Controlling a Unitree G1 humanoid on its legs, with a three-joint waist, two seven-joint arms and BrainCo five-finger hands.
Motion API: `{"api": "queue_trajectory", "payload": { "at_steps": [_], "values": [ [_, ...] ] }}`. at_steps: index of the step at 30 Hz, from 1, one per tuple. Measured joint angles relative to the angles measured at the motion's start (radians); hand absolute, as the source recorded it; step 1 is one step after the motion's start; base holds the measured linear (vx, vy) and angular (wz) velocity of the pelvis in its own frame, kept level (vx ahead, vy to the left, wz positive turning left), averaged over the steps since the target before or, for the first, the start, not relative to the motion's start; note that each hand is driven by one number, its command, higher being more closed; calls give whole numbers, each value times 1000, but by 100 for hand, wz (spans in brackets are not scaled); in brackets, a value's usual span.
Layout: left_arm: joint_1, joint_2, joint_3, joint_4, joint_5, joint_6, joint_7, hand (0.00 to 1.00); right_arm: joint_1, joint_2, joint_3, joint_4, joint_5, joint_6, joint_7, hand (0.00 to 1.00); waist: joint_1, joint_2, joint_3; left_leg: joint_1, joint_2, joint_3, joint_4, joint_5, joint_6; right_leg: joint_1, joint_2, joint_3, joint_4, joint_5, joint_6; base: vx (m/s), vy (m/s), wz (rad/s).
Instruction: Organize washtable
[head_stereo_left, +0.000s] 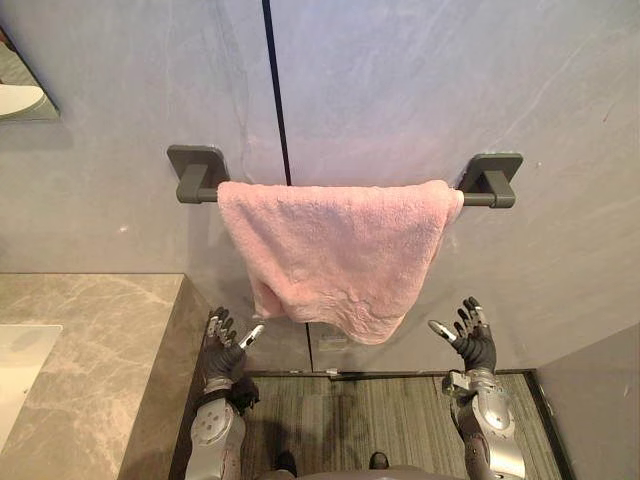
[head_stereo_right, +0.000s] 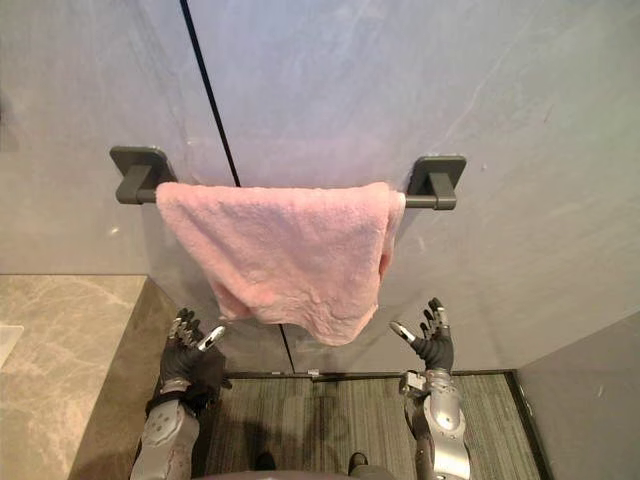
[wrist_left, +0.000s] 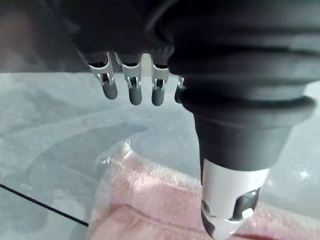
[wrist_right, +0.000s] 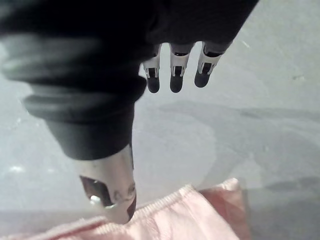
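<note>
Both hands are hovering below the towel bar (head_stereo_left: 490, 186), left hand (head_stereo_left: 226, 352) and right hand (head_stereo_left: 474, 341) released, holding nothing; the pink towel (head_stereo_left: 335, 258) is already hanging over that bar; its lopsided hem is perhaps needing straightening.

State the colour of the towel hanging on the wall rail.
Pink. The towel shows best in the left eye view.

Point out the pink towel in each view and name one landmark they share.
Left eye: towel hangs over the rail, centre.
Right eye: towel on the rail, left of centre.
Left wrist: towel just past the left hand.
Right wrist: towel just past the right hand.
Shared landmark: the grey wall behind it.
</note>
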Motion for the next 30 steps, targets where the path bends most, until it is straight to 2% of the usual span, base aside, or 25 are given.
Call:
{"api": "queue_trajectory", "payload": {
  "at_steps": [6, 9, 14, 16, 17, 19, 22, 23, 24, 26, 29, 30],
  "values": [
    [51, -16, 65, -207, -28, -10, 19, 0, 37, 4, -103, -150, 2, -2, -34, 0, 4, 0, 0, 13, 1, 0, 0, -3, 1, 12, -1, -3, 6, -7, 1, -7, -3, 0],
    [55, -16, 78, -337, -28, -30, 36, 0, 42, 4, -144, -257, 2, -5, -46, 0, 7, 1, -1, 15, 1, 0, 0, -3, 1, 13, -2, -3, 7, -8, 1, 0, 0, 0],
    [50, -16, 134, -556, -41, -83, 35, 0, 9, -4, -216, -439, 36, -55, -45, 0, -2, 1, -1, 21, -1, -2, 1, -3, 1, 20, -2, -4, 7, -8, 1, 0, 0, 0],
    [34, -10, 173, -657, -79, -115, 35, 0, -41, -18, -248, -534, 91, -94, -43, 0, -14, 3, -1, 29, -1, -3, 1, -3, 1, 28, -2, -6, 7, -8, 1, 0, 0, 0],
    [29, -7, 179, -677, -87, -122, 35, 0, -51, -24, -249, -553, 103, -102, -42, 0, -14, 3, -2, 30, -1, -4, 1, -3, 1, 28, -2, -6, 7, -8, 1, 0, 0, 0],
    [-3, 20, 180, -766, -143, -151, 26, 0, -107, -64, -241, -647, 173, -147, -18, 0, -15, 12, -7, 31, -2, -4, 1, -3, 1, 28, -2, -5, 8, -7, 1, -34, -9, -1],
    [-26, 39, 152, -846, -210, -171, -12, 0, -164, -113, -171, -710, 246, -192, 31, 0, -18, 22, -16, 37, -2, -3, 1, -3, 1, 33, -2, -4, 9, -7, 1, 0, 0, 0],
    [-41, 68, 106, -882, -260, -184, -50, 0, -209, -143, -114, -720, 291, -204, 67, 0, -19, 25, -17, 45, -1, -3, 1, -3, 1, 42, -1, -4, 8, -7, 1, 0, 0, 0],
    [-44, 80, 88, -892, -284, -187, -70, 0, -223, -154, -86, -720, 311, -205, 82, 0, -18, 26, -18, 48, -1, -3, 1, -3, 1, 44, -1, -4, 8, -7, 1, -44, -14, 1],
    [-68, 129, -40, -910, -368, -187, -156, 0, -290, -204, 62, -721, 374, -206, 142, 0, -17, 36, -26, 50, -2, -3, 1, -3, 1, 45, -2, -3, 9, -7, 1, -46, -10, 0],
    [-83, 169, -177, -906, -434, -182, -228, 0, -341, -226, 226, -721, 406, -199, 195, 0, -17, 38, -27, 59, -1, -2, 1, -3, 1, 48, -1, -3, 10, -7, 1, -40, -6, -1],
    [-83, 181, -220, -897, -464, -167, -263, 0, -357, -233, 277, -721, 415, -194, 224, 0, -16, 38, -28, 60, -1, -2, 1, -3, 1, 49, -1, -3, 10, -7, 1, -31, -10, -1]
  ]
}}
